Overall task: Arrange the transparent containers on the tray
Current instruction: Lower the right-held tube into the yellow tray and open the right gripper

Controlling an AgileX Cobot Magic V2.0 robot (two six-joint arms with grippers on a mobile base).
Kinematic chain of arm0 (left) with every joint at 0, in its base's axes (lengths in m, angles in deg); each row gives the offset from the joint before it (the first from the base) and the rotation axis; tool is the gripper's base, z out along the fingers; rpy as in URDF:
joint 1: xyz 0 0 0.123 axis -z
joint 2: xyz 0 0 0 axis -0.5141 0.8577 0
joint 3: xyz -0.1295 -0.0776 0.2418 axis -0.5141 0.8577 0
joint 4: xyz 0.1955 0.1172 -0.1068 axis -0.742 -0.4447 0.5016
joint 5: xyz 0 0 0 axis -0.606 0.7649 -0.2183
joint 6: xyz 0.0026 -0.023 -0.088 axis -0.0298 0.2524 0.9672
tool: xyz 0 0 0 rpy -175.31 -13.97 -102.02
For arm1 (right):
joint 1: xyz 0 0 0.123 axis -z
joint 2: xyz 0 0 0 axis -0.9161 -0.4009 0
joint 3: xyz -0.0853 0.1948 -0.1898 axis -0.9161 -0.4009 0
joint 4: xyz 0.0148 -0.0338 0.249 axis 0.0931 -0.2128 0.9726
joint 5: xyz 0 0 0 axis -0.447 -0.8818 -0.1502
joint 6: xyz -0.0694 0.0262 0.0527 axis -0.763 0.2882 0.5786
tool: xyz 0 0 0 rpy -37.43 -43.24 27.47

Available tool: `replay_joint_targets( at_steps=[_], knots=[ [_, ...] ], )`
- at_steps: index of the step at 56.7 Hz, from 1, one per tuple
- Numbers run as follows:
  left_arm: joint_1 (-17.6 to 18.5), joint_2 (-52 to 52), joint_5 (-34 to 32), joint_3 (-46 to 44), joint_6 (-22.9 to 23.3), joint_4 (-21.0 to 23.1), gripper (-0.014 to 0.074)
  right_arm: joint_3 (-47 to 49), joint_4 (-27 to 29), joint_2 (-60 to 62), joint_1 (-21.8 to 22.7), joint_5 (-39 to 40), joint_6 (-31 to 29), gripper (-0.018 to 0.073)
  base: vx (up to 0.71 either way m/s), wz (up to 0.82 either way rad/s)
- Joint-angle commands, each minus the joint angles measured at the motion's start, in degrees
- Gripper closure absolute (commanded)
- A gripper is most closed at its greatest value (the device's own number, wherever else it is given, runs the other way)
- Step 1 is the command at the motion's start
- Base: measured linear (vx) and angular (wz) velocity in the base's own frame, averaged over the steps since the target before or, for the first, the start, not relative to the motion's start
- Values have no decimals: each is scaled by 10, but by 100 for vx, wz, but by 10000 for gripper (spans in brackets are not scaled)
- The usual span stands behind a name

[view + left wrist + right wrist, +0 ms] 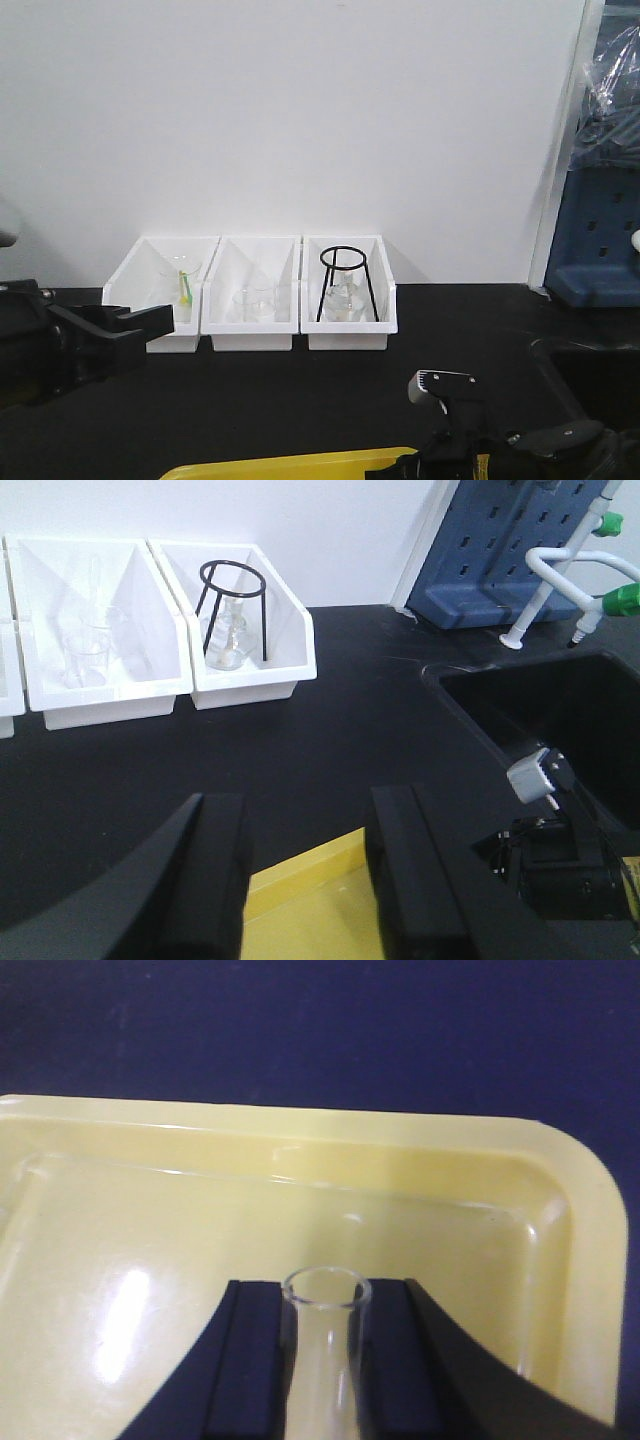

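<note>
One test tube between right hand fingers.

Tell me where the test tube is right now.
In the right wrist view, the test tube sits between the right gripper's fingers, above the yellow tray.

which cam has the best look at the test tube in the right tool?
Right wrist view. The test tube fills the lower centre, open rim forward, clamped between the right tool's fingers above the tray. The front view shows only that arm over the tray's edge; no tube is discernible. The left wrist view shows none either.
</note>
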Motion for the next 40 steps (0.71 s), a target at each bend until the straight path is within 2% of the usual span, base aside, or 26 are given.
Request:
replay_joint_targets(
  at_steps=[1,17,21,27,40],
  knots=[
    [4,-11,-40,-17,-1,10,185,15,-16,16,2,-19,-2,414,0,0],
    [4,-11,-21,-17,0,10,185,15,-14,6,2,-56,-2,106,0,0],
    [4,-11,-15,-17,0,10,185,15,-13,6,2,-64,-1,56,0,0],
    [4,-11,-13,-17,0,10,185,15,-13,6,2,-70,-1,20,0,0],
    [4,-11,-13,-17,-5,9,189,15,-17,17,2,-48,0,26,0,0]
  ],
)
